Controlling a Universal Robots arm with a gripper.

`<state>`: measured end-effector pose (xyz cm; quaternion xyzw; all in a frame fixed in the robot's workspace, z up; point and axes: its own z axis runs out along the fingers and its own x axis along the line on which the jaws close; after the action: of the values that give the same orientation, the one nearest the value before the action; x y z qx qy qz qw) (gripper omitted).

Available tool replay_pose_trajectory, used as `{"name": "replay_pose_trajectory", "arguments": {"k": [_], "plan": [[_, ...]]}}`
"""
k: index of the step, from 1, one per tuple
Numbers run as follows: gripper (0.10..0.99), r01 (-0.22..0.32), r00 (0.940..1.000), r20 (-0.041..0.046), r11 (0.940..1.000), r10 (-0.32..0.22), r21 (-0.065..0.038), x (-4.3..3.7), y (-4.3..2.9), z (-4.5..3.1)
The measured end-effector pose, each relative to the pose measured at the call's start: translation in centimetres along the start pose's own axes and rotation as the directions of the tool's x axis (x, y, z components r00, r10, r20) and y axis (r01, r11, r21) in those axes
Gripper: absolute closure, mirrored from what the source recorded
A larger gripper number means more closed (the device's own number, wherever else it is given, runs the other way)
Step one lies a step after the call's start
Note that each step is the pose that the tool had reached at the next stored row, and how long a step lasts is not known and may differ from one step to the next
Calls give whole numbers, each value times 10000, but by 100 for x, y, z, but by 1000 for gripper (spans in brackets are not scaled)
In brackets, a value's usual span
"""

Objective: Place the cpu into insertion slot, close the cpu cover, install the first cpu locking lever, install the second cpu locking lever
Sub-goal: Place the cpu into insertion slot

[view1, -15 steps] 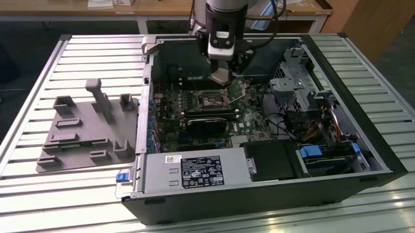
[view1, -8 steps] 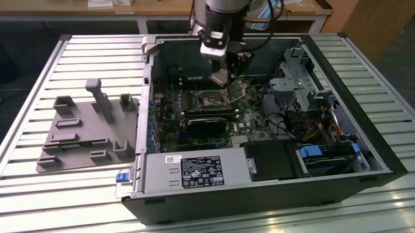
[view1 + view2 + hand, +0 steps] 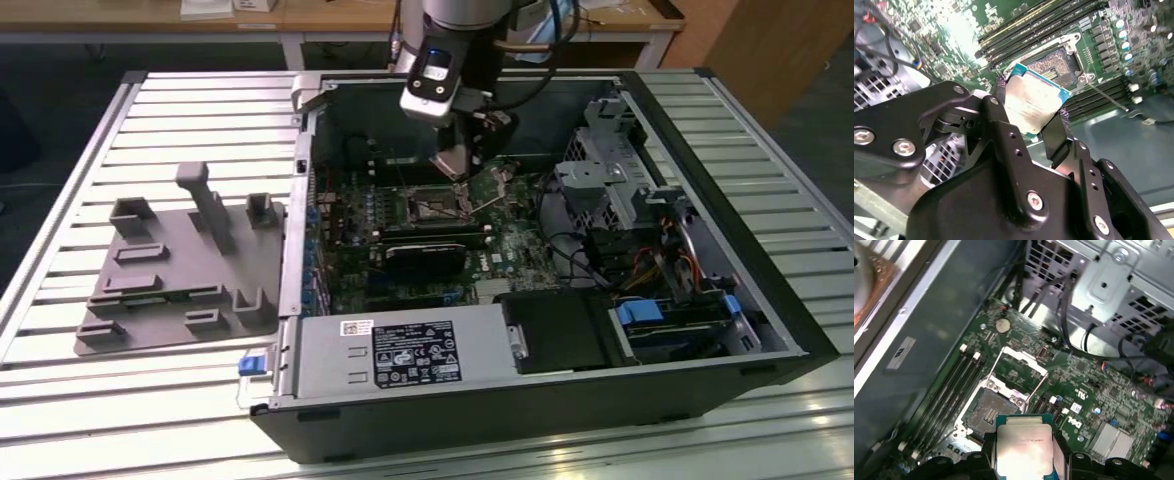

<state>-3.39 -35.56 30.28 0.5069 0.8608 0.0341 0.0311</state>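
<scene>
The cpu [image 3: 1023, 447] is pinched by its edges in my gripper [image 3: 1024, 454]; the uncovered insertion slot [image 3: 988, 412] lies close below.

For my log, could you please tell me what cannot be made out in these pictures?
- Second wrist view: the pincer covers two edges of the cpu; the cpu hides part of the insertion slot.
- First wrist view: the cpu hides part of the slot's rim.
- Exterior view: the gap between cpu and slot is too small to judge.
</scene>
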Motion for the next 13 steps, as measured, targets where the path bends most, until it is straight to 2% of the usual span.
{"name": "replay_pose_trajectory", "arguments": {"k": [3, 7, 10, 13], "plan": [[549, -537, 9985, 49, 9986, 537, 9, 0, -2, 20], [549, -1267, 9919, 116, 9919, 1267, 18, 1, -5, 51], [549, -1797, 9836, 167, 9837, 1797, 22, 1, -7, 77], [549, -2340, 9720, 217, 9722, 2339, 20, 2, -10, 107]]}}
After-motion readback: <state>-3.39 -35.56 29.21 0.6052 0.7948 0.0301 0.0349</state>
